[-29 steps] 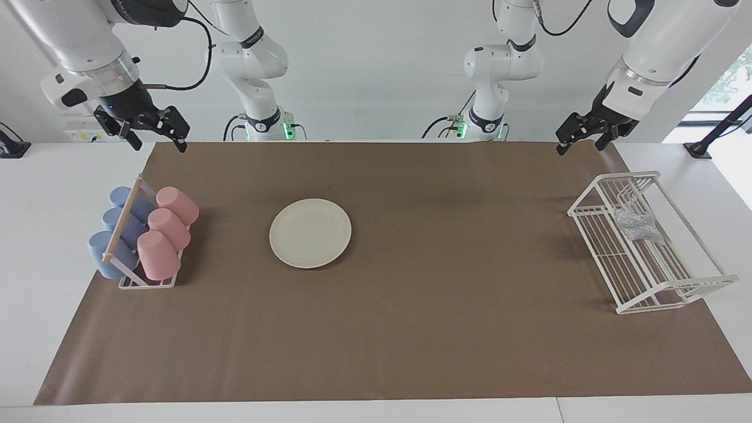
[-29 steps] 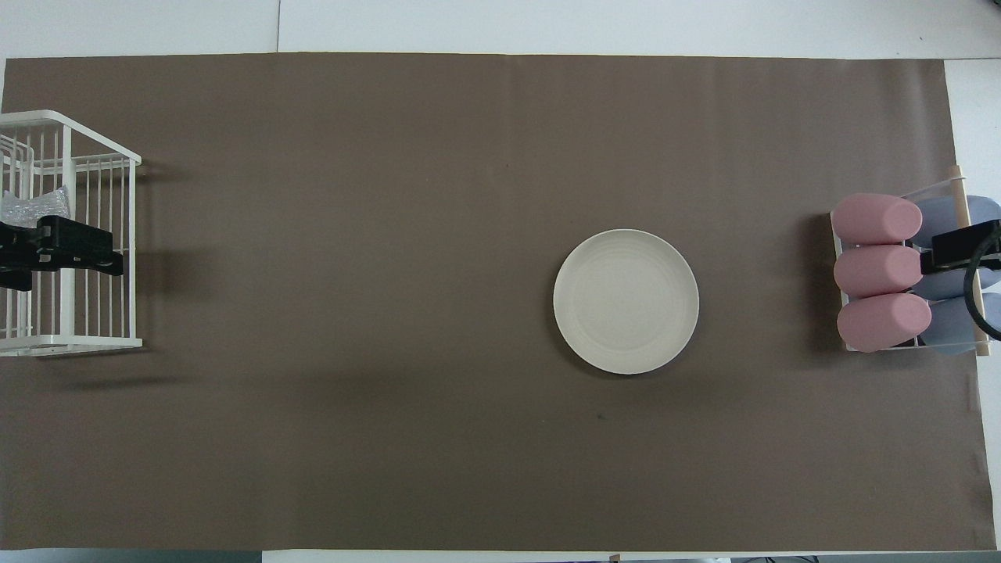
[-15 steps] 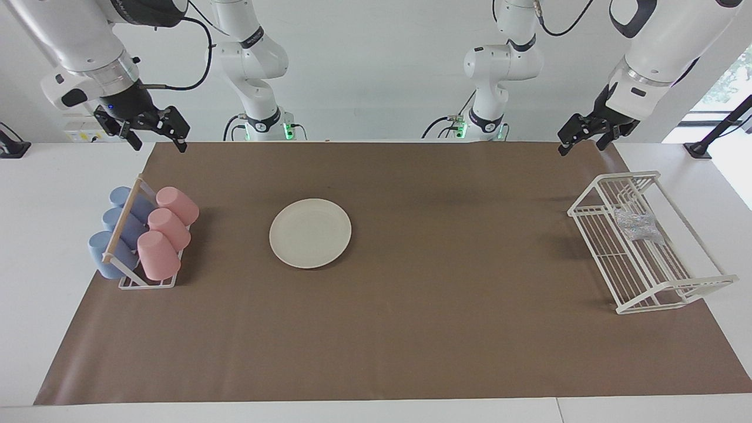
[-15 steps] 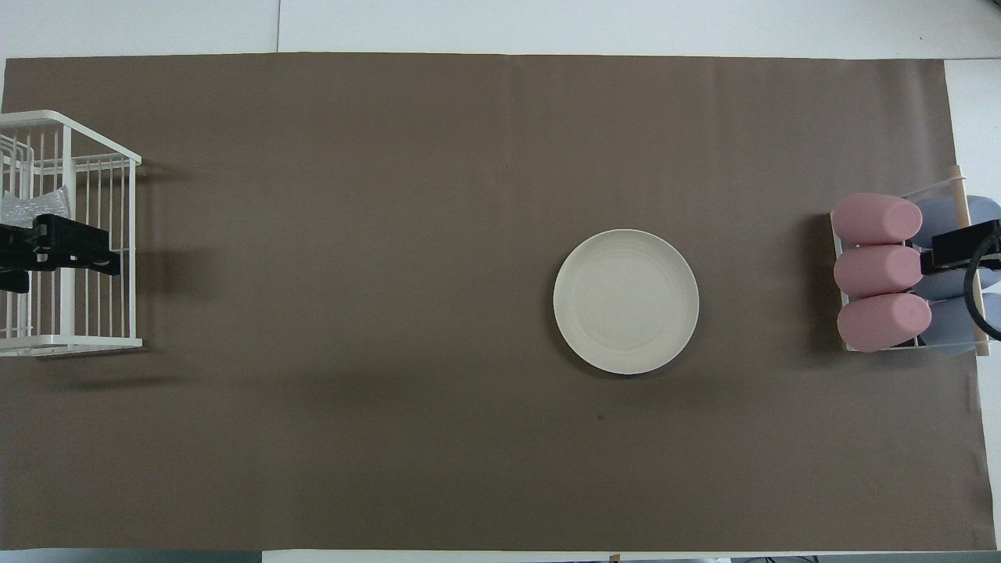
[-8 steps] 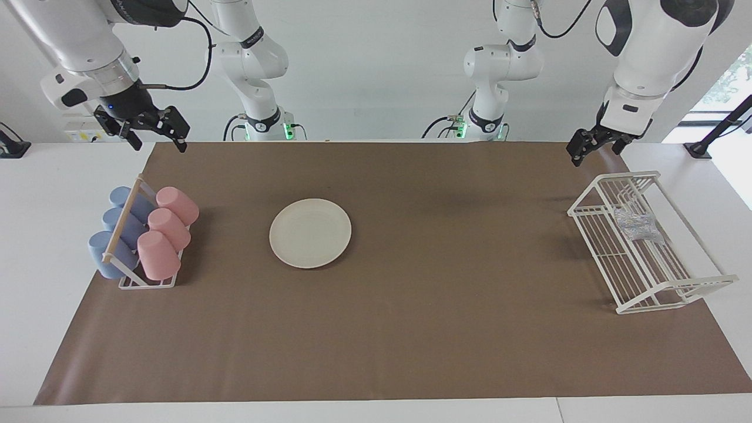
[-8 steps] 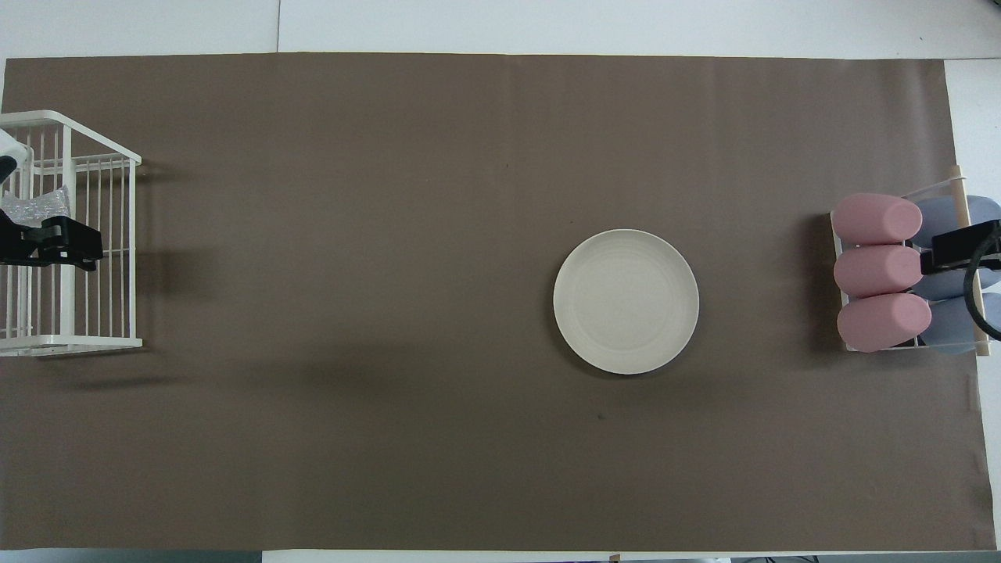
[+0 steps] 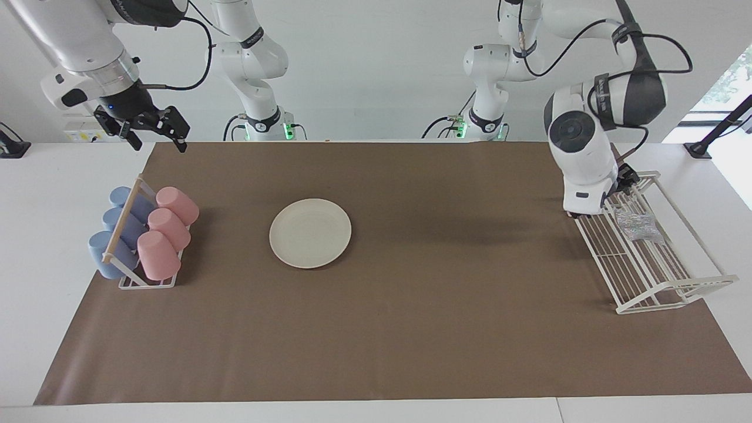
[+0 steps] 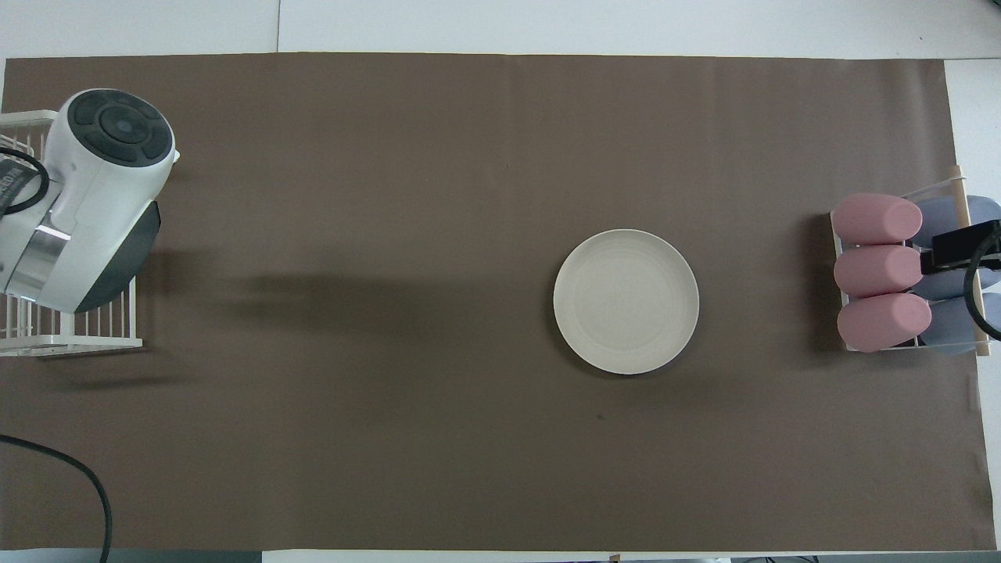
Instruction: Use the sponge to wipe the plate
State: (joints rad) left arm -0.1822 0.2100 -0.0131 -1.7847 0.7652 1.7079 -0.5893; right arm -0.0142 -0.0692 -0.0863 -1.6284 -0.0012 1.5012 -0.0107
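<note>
- The left arm is folded low, its bulky white wrist housing pointing down over the white wire rack (image 7: 646,258), at the left arm's end of the desk (image 7: 35,247).
- The left hand (image 7: 624,179) is mostly hidden by that wrist; only a dark bit shows at the rack's top rail. Its fingers stand wide apart and nothing can be seen in them.
- The small silvery-grey crinkled sponge (image 7: 637,225) lies inside the rack, beneath the lowered wrist and apart from it.
- The round cream-white plate (image 7: 310,233) sits flat on the brown paper mat (image 7: 411,329), nearer the right arm's end.
- The right arm waits, raised; the right hand (image 7: 154,130) hangs spread wide and empty high over the holder of pink and blue cups (image 7: 144,235).
</note>
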